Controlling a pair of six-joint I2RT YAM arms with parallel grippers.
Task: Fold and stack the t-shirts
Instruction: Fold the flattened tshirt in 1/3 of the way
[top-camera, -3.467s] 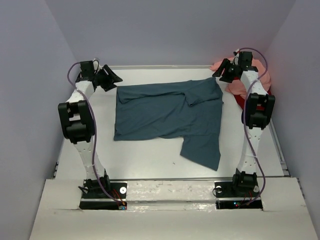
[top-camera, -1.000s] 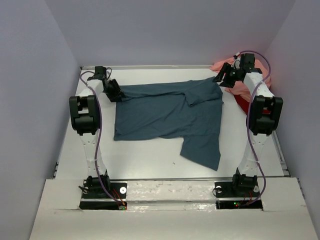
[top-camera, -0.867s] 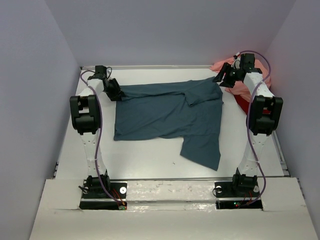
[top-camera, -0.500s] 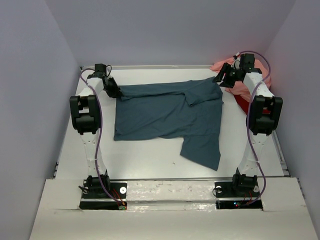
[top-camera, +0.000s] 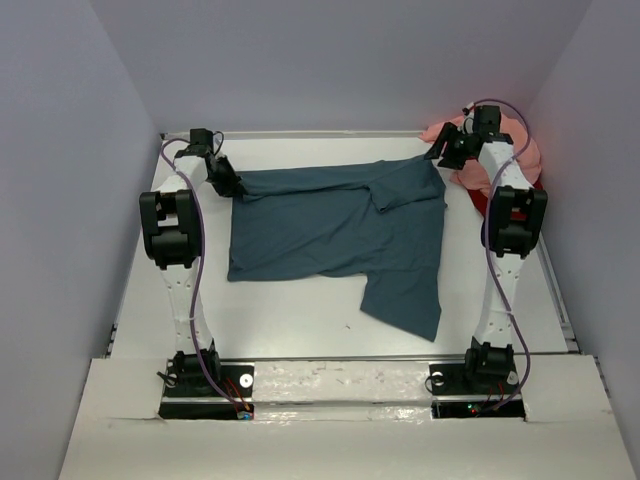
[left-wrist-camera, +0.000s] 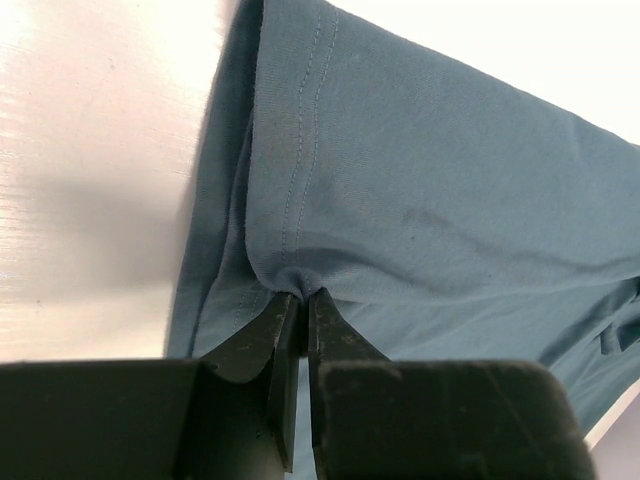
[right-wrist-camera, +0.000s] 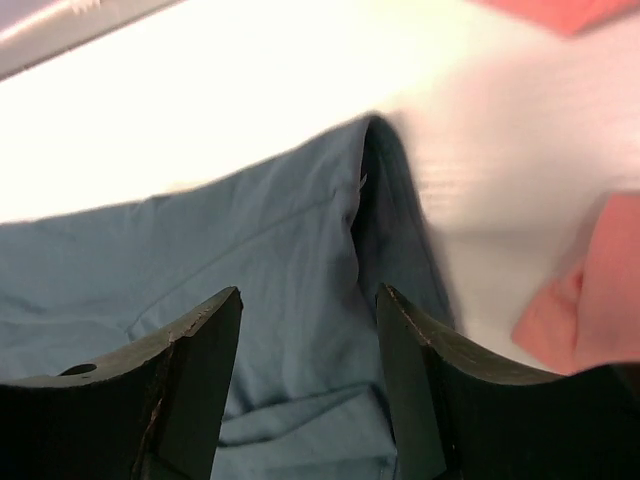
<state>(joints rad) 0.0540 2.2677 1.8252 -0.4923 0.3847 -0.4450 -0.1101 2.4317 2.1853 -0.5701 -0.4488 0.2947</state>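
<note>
Teal-blue t-shirt (top-camera: 335, 225): it lies spread on the far half of the bench (top-camera: 290, 320), long axis running left to right, with one flap trailing toward the near edge on your right side.

Left gripper (top-camera: 226, 184): the jaws are closed on a small pucker of the shirt's hem at its far left corner. The wrist view shows cloth bunched between the tips.

Right gripper (top-camera: 450, 152): the jaws stand open and hold nothing. They hover over the far right corner of the same shirt, and the folded corner edge lies between and just beyond the tips. This is the nearer arm for that corner.

Governing relation: the far edge of the shirt runs straight between your two grippers. One end is gripped and the other is not yet taken.

Hazard: the salmon pink t-shirt (top-camera: 520, 150) is heaped just beside the right gripper, on its outer side. A grasp drifting rightward could, in my judgement, catch pink cloth as well.

Room: the bare bench lies on the near side of the shirt, toward the arm bases. The left wall stands close to the left arm.
</note>
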